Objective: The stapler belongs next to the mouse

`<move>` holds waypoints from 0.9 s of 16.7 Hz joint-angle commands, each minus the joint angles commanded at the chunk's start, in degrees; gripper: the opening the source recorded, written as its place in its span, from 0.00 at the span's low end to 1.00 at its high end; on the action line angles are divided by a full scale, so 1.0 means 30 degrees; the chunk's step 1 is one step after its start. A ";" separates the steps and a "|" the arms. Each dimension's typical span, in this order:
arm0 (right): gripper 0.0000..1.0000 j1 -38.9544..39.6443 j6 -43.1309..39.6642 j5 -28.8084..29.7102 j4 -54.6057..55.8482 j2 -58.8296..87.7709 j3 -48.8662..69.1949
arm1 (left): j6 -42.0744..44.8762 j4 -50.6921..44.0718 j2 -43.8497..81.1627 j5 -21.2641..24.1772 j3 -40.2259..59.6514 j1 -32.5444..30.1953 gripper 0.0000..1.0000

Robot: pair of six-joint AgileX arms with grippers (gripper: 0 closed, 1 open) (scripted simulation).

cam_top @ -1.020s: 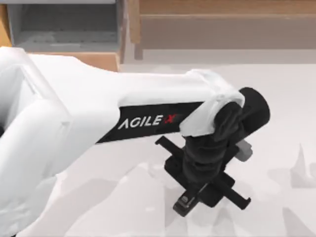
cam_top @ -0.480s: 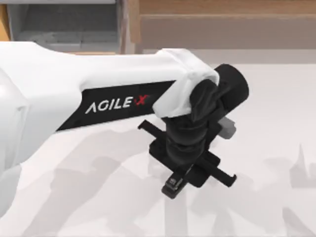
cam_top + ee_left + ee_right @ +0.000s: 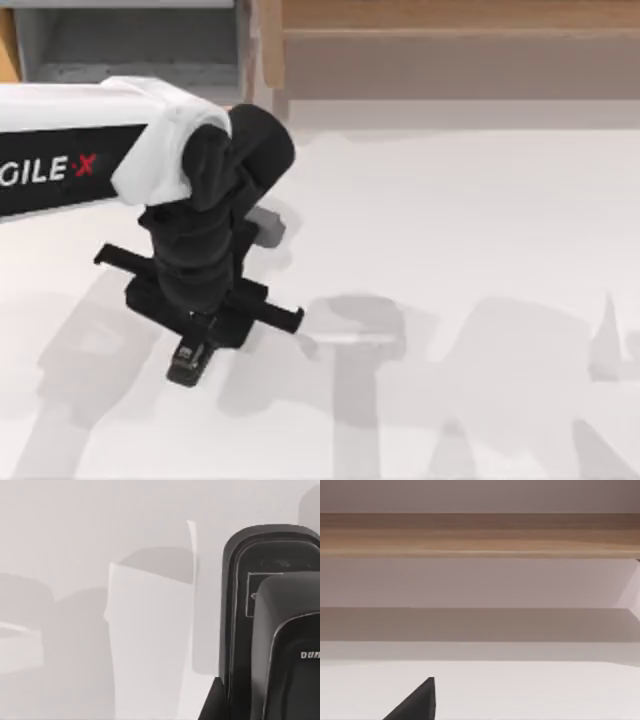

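From above, the worktop is a pale, nearly white surface crossed by soft grey shadows, most of them along the lower half of the frame. Behind it, across the top of the frame, runs a wooden ledge, and in the upper left corner sits a grey recessed box framed in wood.

The left arm, white with a black band bearing the AgileX lettering, reaches in from the left edge. Its black wrist hangs down over the left-centre of the frame, and the left hand sits beneath it, largely covered by the wrist itself. The stapler pokes out just below the hand in the lower left of the frame: a small black bar with a pale label mark near its exposed end. The wrist covers the rest of its length. The hand appears closed on it, the stapler lodged between the fingers.

In the left wrist view, the pale worktop carries grey shadows, and the stapler fills the right side: glossy black, rounded at its end, with a rectangular outlined panel and small white lettering at the lower right.

In the right wrist view, the wooden ledge crosses the upper frame over a pale wall and the worktop. A black wedge juts in at the bottom edge, left of centre; I cannot tell how the right hand stands.
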 joint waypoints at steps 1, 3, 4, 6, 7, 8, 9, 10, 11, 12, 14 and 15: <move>1.00 0.0000 0.0000 0.0000 0.0000 0.0000 0.0000 | -0.0025 0.0181 -0.0551 -0.0095 -0.0855 0.0824 0.00; 1.00 0.0000 0.0000 0.0000 0.0000 0.0000 0.0000 | -0.0087 0.0665 -0.1698 -0.0205 -0.2414 0.2383 0.00; 1.00 0.0000 0.0000 0.0000 0.0000 0.0000 0.0000 | -0.0124 0.0965 -0.2282 -0.0216 -0.3092 0.3099 0.00; 1.00 0.0000 0.0000 0.0000 0.0000 0.0000 0.0000 | -0.0205 0.1650 -0.3415 -0.0154 -0.4202 0.4362 0.00; 1.00 0.0000 0.0000 0.0000 0.0000 0.0000 0.0000 | -0.0246 0.2005 -0.3931 -0.0090 -0.4625 0.4891 0.00; 1.00 0.0000 0.0000 0.0000 0.0000 0.0000 0.0000 | -0.0285 0.2337 -0.4385 -0.0014 -0.4957 0.5336 0.00; 1.00 0.0000 0.0000 0.0000 0.0000 0.0000 0.0000 | -0.0319 0.2624 -0.4760 0.0062 -0.5205 0.5691 0.00; 1.00 0.0000 0.0000 0.0000 0.0000 0.0000 0.0000 | -0.0345 0.2843 -0.5036 0.0126 -0.5373 0.5945 0.00; 1.00 0.0000 0.0000 0.0000 0.0000 0.0000 0.0000 | -0.0360 0.2973 -0.5195 0.0167 -0.5463 0.6089 0.00; 1.00 0.0000 0.0000 0.0000 0.0000 0.0000 0.0000 | -0.0364 0.3003 -0.5230 0.0176 -0.5481 0.6120 0.00; 1.00 0.0000 0.0000 0.0000 0.0000 0.0000 0.0000 | -0.0364 0.3003 -0.5230 0.0176 -0.5481 0.6120 0.00; 1.00 0.0000 0.0000 0.0000 0.0000 0.0000 0.0000 | -0.0364 0.3003 -0.5230 0.0176 -0.5481 0.6120 0.00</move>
